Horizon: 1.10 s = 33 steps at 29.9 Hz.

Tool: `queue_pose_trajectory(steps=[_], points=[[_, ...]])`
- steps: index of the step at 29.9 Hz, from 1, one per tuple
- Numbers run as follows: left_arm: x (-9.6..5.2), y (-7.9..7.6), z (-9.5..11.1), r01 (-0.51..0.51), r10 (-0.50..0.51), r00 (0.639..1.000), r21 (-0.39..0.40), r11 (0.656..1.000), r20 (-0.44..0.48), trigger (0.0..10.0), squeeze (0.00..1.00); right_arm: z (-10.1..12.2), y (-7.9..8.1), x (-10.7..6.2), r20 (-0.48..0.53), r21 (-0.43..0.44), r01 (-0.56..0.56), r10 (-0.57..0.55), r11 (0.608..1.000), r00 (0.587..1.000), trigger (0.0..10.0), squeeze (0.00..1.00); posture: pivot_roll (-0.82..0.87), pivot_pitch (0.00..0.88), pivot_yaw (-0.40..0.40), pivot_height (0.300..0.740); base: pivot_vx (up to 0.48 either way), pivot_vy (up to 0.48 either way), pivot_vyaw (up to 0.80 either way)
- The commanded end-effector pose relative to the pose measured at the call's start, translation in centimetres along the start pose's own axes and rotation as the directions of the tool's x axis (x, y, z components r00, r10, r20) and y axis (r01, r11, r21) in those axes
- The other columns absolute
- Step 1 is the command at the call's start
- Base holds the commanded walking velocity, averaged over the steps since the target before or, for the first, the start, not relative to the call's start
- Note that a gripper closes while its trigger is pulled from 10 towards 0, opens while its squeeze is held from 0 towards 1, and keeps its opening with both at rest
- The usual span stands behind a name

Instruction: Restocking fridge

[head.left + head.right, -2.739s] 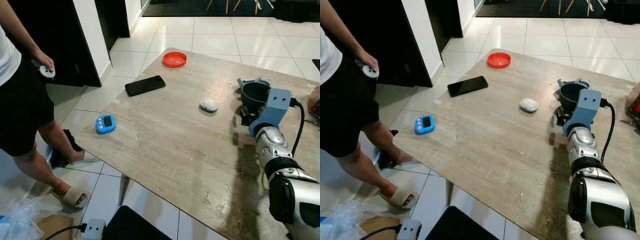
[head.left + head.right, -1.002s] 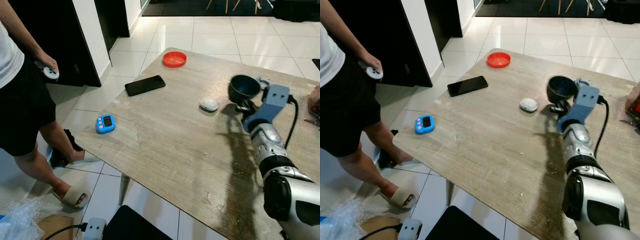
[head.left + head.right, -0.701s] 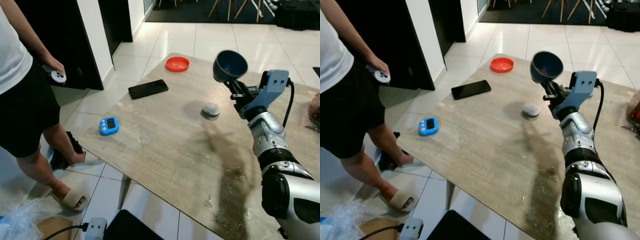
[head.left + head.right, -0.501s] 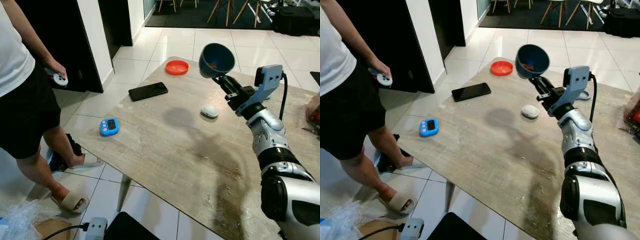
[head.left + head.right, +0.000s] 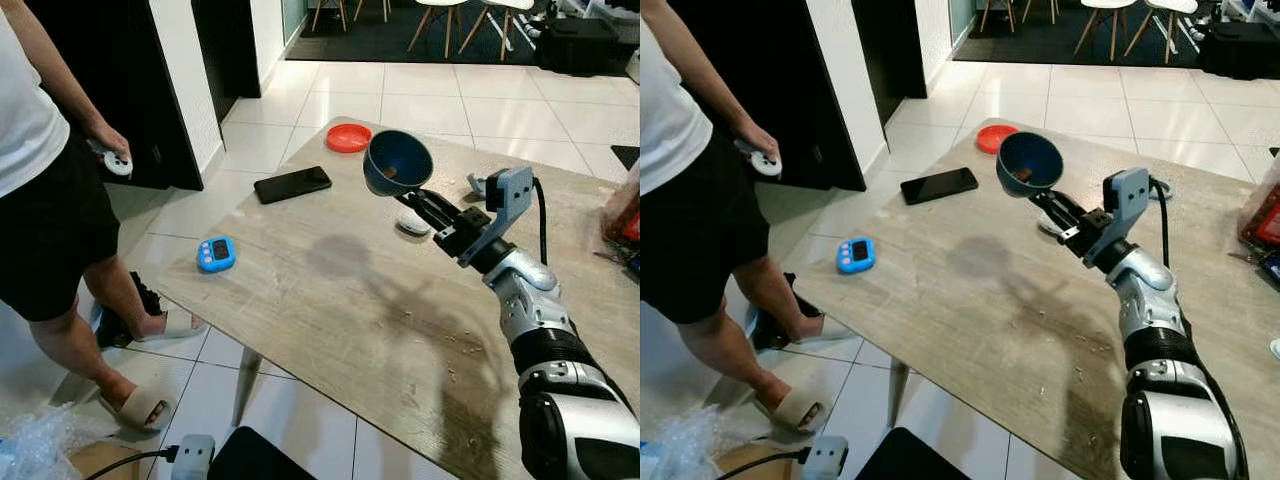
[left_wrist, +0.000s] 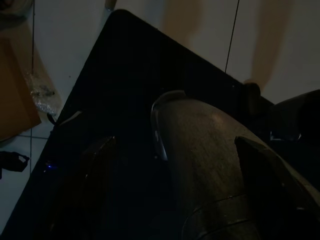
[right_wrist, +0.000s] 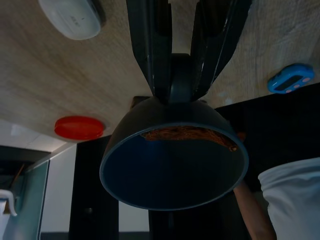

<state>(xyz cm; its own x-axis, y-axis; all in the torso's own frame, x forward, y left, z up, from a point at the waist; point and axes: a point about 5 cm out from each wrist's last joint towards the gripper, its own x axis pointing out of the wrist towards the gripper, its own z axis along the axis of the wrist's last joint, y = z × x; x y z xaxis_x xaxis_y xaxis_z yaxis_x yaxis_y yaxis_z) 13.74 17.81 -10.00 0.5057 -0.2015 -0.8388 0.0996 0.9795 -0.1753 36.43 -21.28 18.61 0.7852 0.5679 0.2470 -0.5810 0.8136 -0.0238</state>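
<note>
Standing on white floor tiles (image 5: 420,95), wood-grain worktop (image 5: 330,300) carrying red lid (image 5: 348,138), black phone (image 5: 291,184), blue timer (image 5: 215,254) and white puck (image 5: 413,224); person (image 5: 45,190) just beside its left edge. Raised clear above worktop, right tool (image 5: 408,197) clamped tight on blue bowl (image 5: 397,162), tipped, orange-brown food inside. Left tool (image 6: 200,165) dim, opening impossible to judge.

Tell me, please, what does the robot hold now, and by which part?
The right hand holds a dark blue bowl, gripped at its base, tilted on its side above the wooden table. Some orange-brown food sits inside.
</note>
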Motion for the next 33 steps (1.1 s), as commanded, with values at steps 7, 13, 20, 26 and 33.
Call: queue_pose_trajectory(steps=[7,13,20,26,33], points=[[-0.3,0.4,-1.3,-0.014,0.014,0.998,0.012,1.000,-0.062,10.0,0.00,-0.5,1.0,-0.2,0.000,0.022,-0.019,0.019,1.000,1.000,10.0,0.00,0.03,0.000,0.054,0.740,-0.295,0.000,0.00],[-0.3,0.3,-1.3,-0.010,0.012,0.998,0.018,1.000,-0.066,10.0,0.00,-0.6,0.8,-0.4,-0.010,0.001,0.021,-0.021,1.000,1.000,10.0,0.00,0.02,0.000,0.060,0.740,-0.311,0.000,0.00],[-0.3,0.2,-1.4,-0.008,0.009,0.997,0.020,1.000,-0.071,10.0,0.00,-0.4,-0.1,-0.9,-0.029,-0.030,0.100,-0.101,0.994,0.994,10.0,0.00,0.02,0.000,0.063,0.740,-0.311,0.000,0.00],[-0.2,0.1,-1.3,-0.005,0.007,0.997,0.027,1.000,-0.072,10.0,0.00,-0.2,-1.0,-1.6,-0.040,-0.059,0.165,-0.167,0.985,0.985,10.0,0.00,0.01,0.000,0.066,0.740,-0.311,0.000,0.00],[-0.2,0.0,-1.3,-0.001,0.004,0.997,0.030,1.000,-0.073,10.0,0.00,0.0,-1.8,-2.1,-0.042,-0.081,0.238,-0.241,0.968,0.970,10.0,0.00,0.00,0.000,0.068,0.740,-0.312,0.000,0.00]])
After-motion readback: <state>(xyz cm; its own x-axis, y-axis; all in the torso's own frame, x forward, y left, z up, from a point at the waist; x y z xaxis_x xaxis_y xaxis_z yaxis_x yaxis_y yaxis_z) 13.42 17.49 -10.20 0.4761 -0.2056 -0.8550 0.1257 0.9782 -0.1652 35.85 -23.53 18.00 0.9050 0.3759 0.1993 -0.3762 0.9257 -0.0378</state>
